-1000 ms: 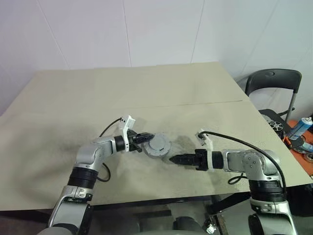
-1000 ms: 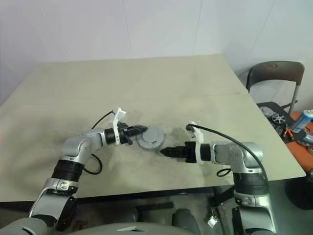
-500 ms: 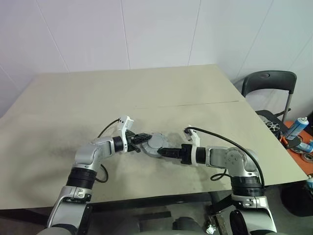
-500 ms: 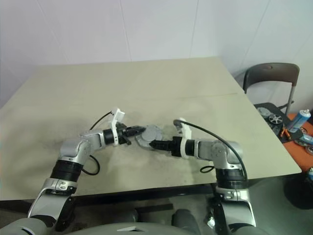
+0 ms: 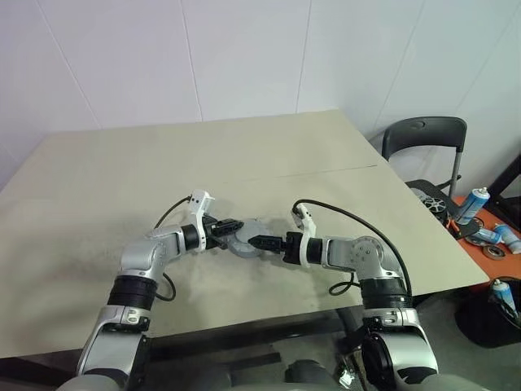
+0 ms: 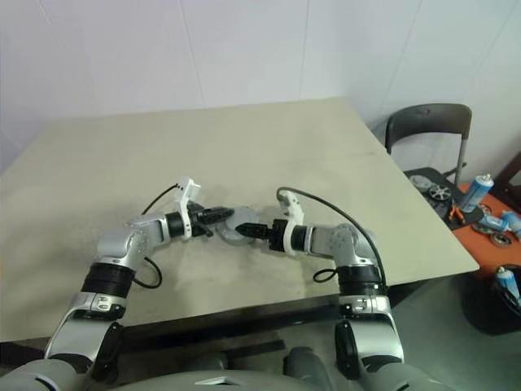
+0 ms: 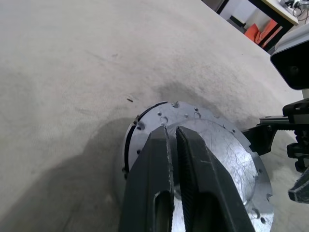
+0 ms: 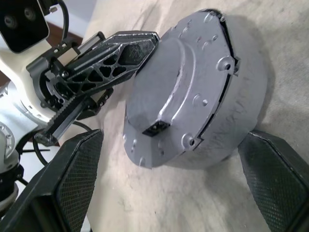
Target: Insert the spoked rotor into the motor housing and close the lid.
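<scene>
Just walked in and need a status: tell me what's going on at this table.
The robot is working on a round grey motor assembly on the table, with the lid already on top. The left gripper, jaws shut, rests on the lid. The right gripper has its jaws wide open on either side of the assembly, not yet closed on it.

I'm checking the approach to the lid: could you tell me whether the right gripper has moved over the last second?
Yes. The right gripper has moved toward the robot's left, up to the lid; its open fingers now flank the lid.
</scene>
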